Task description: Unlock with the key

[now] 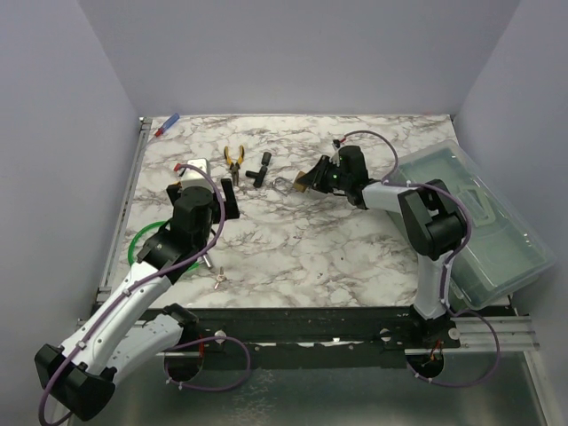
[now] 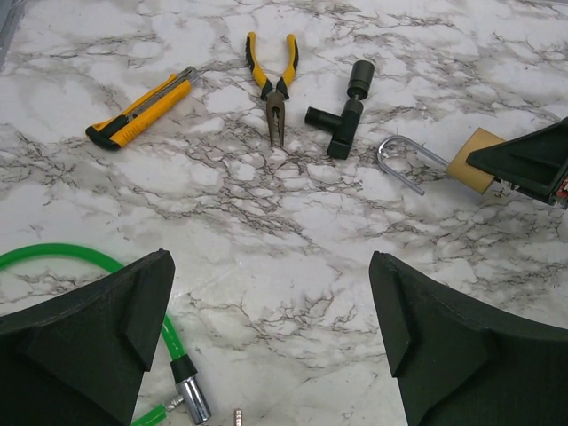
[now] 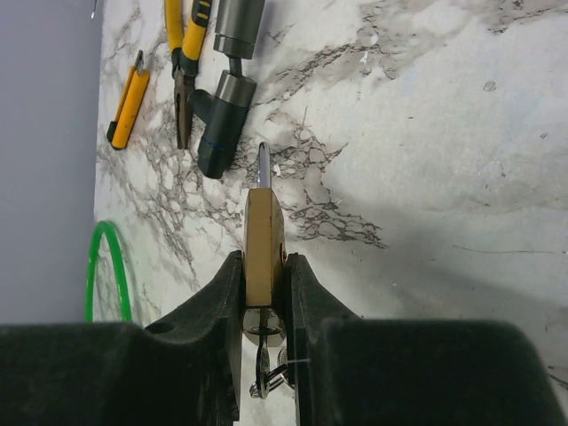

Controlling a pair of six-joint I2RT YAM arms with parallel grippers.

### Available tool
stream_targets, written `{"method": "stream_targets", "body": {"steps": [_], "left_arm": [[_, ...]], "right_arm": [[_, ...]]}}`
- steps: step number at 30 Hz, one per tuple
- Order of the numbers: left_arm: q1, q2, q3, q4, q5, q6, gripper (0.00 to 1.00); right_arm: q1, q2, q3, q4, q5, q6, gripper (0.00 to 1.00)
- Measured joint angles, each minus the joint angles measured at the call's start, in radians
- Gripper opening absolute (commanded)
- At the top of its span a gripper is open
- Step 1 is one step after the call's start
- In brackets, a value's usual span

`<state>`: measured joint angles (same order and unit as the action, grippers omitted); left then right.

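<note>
1. The padlock (image 3: pixel 264 248) sits at about 12 o'clock of the table's middle, brass body on edge, pinched between the right gripper (image 3: pixel 264 277) fingers, shackle pointing away to 12 o'clock in the wrist view.
2. What looks like the key (image 3: pixel 264 351) and its ring hangs from the lock's base, deep between those fingers.
3. The left gripper (image 2: pixel 271 257) hovers at the lock's 9 o'clock, claw spread wide, holding nothing.
4. My read: the lock is braced and the key turn is done. Next, the right claw must let go of the lock on the table.
5. Hard to tell: the key is shadowed.
6. Black T-handle tool (image 2: pixel 344 111) and pliers (image 2: pixel 275 84) lie at 10 o'clock.
</note>
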<state>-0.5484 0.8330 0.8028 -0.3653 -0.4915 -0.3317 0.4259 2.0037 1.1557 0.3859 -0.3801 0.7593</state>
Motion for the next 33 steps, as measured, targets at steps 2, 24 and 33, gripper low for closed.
{"method": "stream_targets", "body": {"steps": [2,24,33], "left_arm": [[0.009,0.007,0.0,0.0,0.004,0.0,0.99],[0.089,0.041,0.0,0.001,0.094,0.0,0.99],[0.097,0.042,0.0,0.001,0.112,0.0,0.99]], "right_arm": [[-0.005,0.029,0.014,0.008,-0.016,0.008,0.0],[-0.009,0.194,0.119,0.093,-0.195,0.086,0.59],[-0.017,0.178,0.14,0.002,-0.153,0.052,0.74]]}}
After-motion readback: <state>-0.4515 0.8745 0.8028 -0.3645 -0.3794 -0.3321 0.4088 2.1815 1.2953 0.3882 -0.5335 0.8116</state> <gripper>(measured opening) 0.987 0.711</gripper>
